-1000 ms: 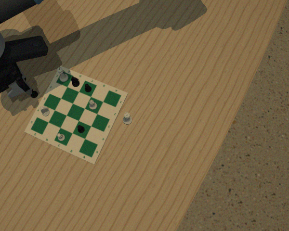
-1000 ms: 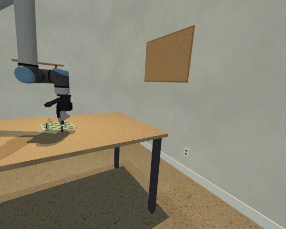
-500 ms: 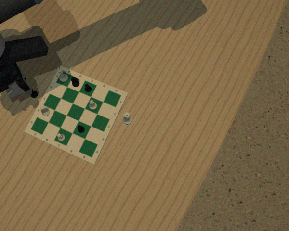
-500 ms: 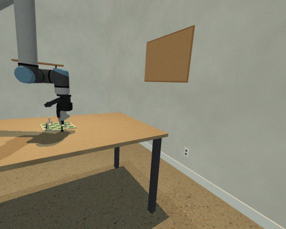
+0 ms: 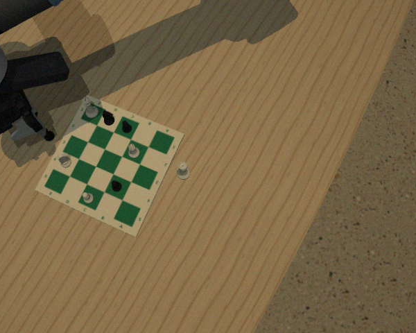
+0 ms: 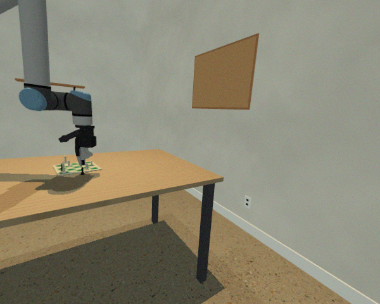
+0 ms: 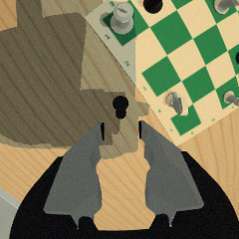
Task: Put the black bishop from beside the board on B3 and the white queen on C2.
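Observation:
The black bishop [image 5: 48, 135] [image 6: 82, 171] [image 7: 119, 106] stands upright on the table just off the left edge of the green-and-cream board [image 5: 104, 219] [image 7: 130, 70]. My gripper [image 7: 120, 122] [image 6: 82, 162] hangs right above the bishop. Its fingers are partly apart, wider than the piece, and nothing is between them. The white queen [image 5: 182, 170] stands on the table just off the board's right edge.
Several pieces stand on the board: white ones [image 5: 90, 110] [image 5: 132, 150] [image 5: 64, 159] [image 5: 87, 197] and black ones [image 5: 108, 117] [image 5: 126, 126] [image 5: 116, 185]. The nearest white piece also shows in the wrist view [image 7: 121, 19]. The table's right edge [image 5: 330, 186] is far from the board.

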You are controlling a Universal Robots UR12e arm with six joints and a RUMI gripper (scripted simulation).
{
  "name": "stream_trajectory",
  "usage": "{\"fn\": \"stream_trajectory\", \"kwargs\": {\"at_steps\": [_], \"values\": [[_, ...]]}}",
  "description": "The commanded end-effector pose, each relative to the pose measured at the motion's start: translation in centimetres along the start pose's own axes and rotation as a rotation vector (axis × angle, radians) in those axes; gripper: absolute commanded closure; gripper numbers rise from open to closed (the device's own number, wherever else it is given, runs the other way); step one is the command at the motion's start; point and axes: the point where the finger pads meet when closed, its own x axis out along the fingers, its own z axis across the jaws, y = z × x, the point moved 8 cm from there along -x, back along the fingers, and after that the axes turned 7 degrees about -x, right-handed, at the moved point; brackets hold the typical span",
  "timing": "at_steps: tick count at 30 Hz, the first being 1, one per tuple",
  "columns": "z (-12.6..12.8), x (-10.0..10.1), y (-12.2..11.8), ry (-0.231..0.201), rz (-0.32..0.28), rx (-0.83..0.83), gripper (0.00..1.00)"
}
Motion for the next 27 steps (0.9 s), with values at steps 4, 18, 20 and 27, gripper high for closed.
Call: {"fn": "stream_trajectory", "kwargs": {"at_steps": [4,18,20,27], "values": [[0.0,0.1,0.0,0.000,-0.001,0.000,0.78],[0.0,2.3,0.0,0.000,-0.001,0.000,0.78],[0.0,2.7,0.0,0.000,-0.001,0.000,0.78],[0.0,3.6,-0.1,0.000,-0.001,0.000,0.78]]}}
